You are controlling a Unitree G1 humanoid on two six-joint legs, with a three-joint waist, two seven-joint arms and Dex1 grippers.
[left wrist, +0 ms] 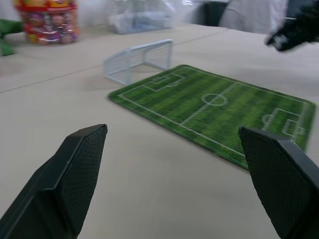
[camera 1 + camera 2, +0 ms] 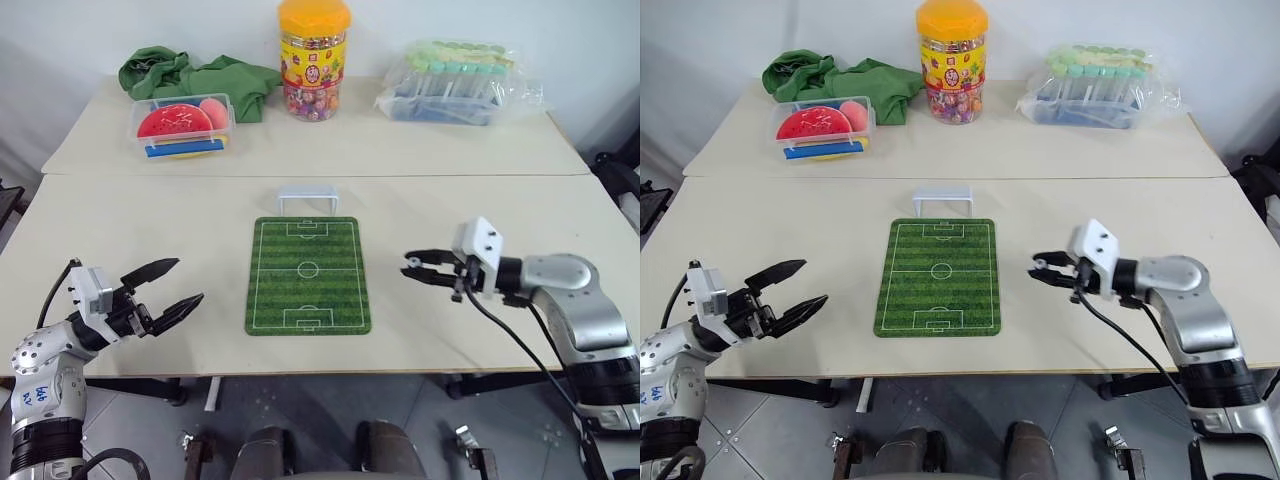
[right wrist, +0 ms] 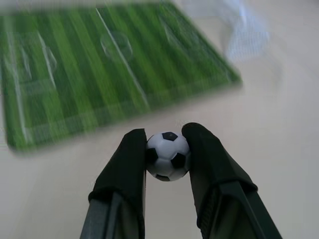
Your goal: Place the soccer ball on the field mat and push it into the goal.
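The left gripper (image 2: pixel 165 290) hangs over the near left of the table (image 2: pixel 120 215), about eight o'clock from the field mat (image 2: pixel 308 276), fingers spread wide and holding nothing.

The mat lies flat at table centre. The goal (image 2: pixel 307 200) stands just past its far edge, at twelve o'clock; whether the frame touches the mat cannot be told.

The right gripper (image 2: pixel 413 267) sits at three o'clock from the mat, near its right edge and pointing toward it. In the right wrist view its two fingers (image 3: pixel 130 164) are closed on the soccer ball (image 3: pixel 167 155), pinching it at its sides, above bare table short of the mat.

Risks, as judged:
- The ball is round and small and is held by two narrow contacts; a jolt could squeeze it out.
- Released from any height, or on bare table, it may roll off the mat, or off the table edge.
- A push off the centre line would miss the goal mouth.
- The goal looks light; a stray finger could shove it away.

Hard to make out: from the head views the ball itself is hardly discernible between the fingertips, and the gripper's height above the table cannot be judged.
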